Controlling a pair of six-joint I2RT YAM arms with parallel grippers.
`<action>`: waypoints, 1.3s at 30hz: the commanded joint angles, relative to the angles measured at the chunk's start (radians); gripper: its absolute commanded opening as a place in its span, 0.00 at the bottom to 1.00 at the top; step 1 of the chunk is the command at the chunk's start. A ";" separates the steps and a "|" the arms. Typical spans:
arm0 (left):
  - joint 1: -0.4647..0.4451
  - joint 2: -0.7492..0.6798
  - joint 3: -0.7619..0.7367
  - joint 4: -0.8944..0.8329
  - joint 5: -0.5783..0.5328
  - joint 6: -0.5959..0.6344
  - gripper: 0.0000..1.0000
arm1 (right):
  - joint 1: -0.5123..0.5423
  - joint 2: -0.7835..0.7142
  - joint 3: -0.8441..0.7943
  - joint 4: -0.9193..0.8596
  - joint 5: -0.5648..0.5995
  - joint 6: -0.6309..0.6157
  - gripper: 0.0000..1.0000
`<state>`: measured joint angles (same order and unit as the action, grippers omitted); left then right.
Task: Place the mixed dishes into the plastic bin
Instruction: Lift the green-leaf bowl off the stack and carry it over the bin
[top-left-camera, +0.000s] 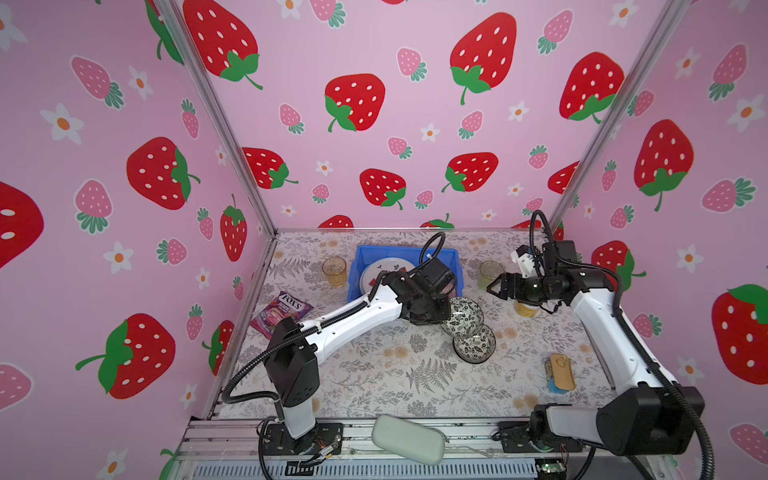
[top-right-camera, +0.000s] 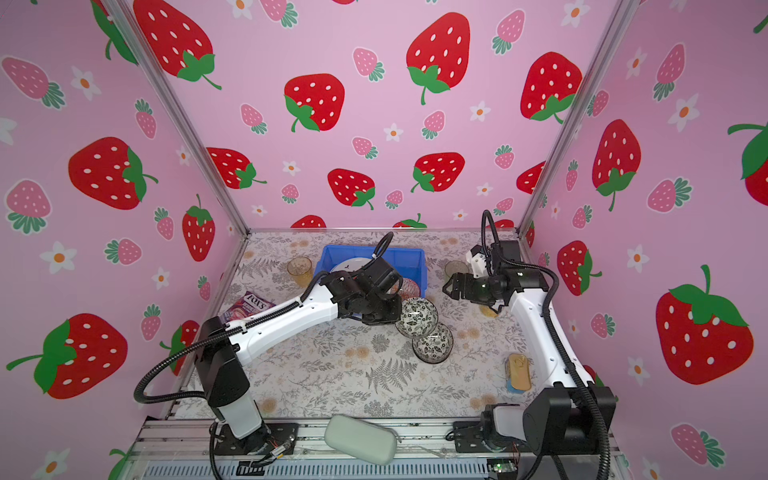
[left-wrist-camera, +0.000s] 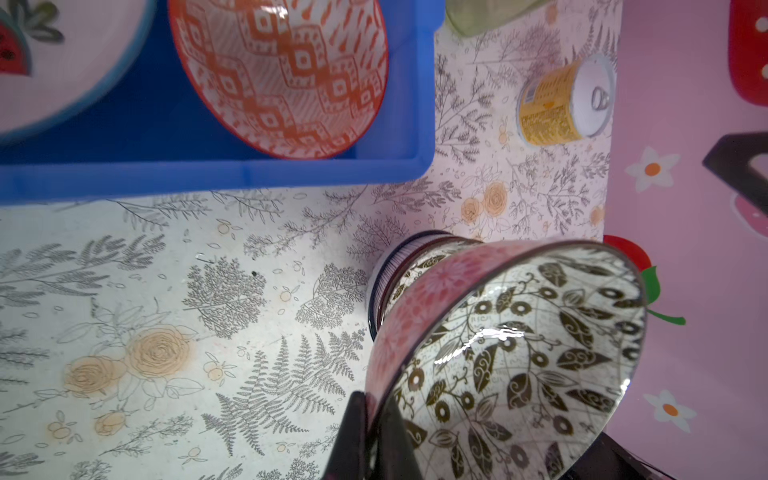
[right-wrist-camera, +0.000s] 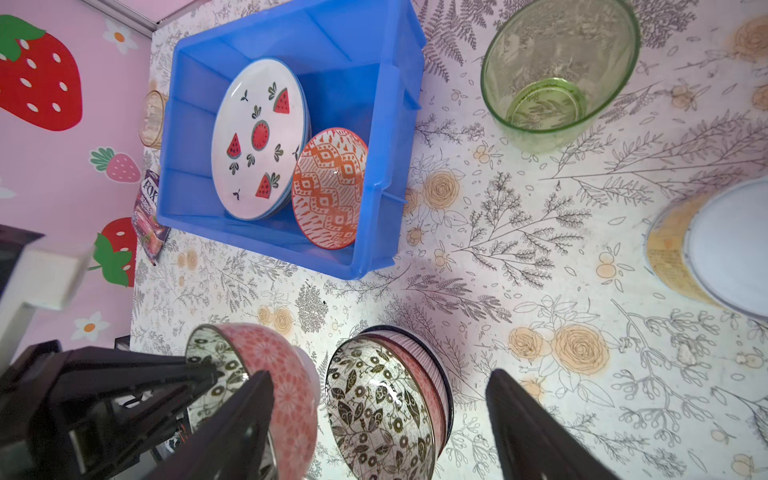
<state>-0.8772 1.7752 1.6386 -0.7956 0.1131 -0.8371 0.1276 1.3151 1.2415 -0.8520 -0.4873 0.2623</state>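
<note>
My left gripper (left-wrist-camera: 372, 415) is shut on the rim of a bowl (left-wrist-camera: 519, 353), black-and-white leaf pattern inside and pink outside. The bowl is tilted, just off the near right corner of the blue plastic bin (top-left-camera: 365, 257). In the bin, a watermelon plate (right-wrist-camera: 259, 137) and an orange bowl (right-wrist-camera: 330, 187) lie face up. A second leaf-pattern bowl (right-wrist-camera: 382, 407) sits on the table next to the held one, nested in a striped bowl (right-wrist-camera: 440, 374). My right gripper (top-left-camera: 492, 286) hovers open and empty beside the green tumbler (top-left-camera: 490, 272). An amber tumbler (top-left-camera: 334, 270) stands left of the bin.
A yellow can (top-left-camera: 525, 309) lies under my right wrist. The purple candy bag (top-left-camera: 282, 311) lies at the left edge, a gold oblong tin (top-left-camera: 561, 372) at the right, and a grey-green pouch (top-left-camera: 407, 438) on the front rail.
</note>
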 joint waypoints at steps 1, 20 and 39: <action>0.045 -0.007 0.100 -0.048 -0.030 0.057 0.00 | -0.008 0.015 0.029 0.003 -0.025 -0.011 0.83; 0.227 0.237 0.336 -0.096 -0.007 0.171 0.00 | -0.007 0.080 0.062 0.010 -0.015 -0.026 0.83; 0.246 0.401 0.411 -0.075 0.047 0.165 0.00 | -0.019 0.118 0.058 0.023 -0.010 -0.051 0.83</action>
<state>-0.6373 2.1754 1.9953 -0.8848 0.1387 -0.6762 0.1162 1.4239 1.2766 -0.8268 -0.4911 0.2409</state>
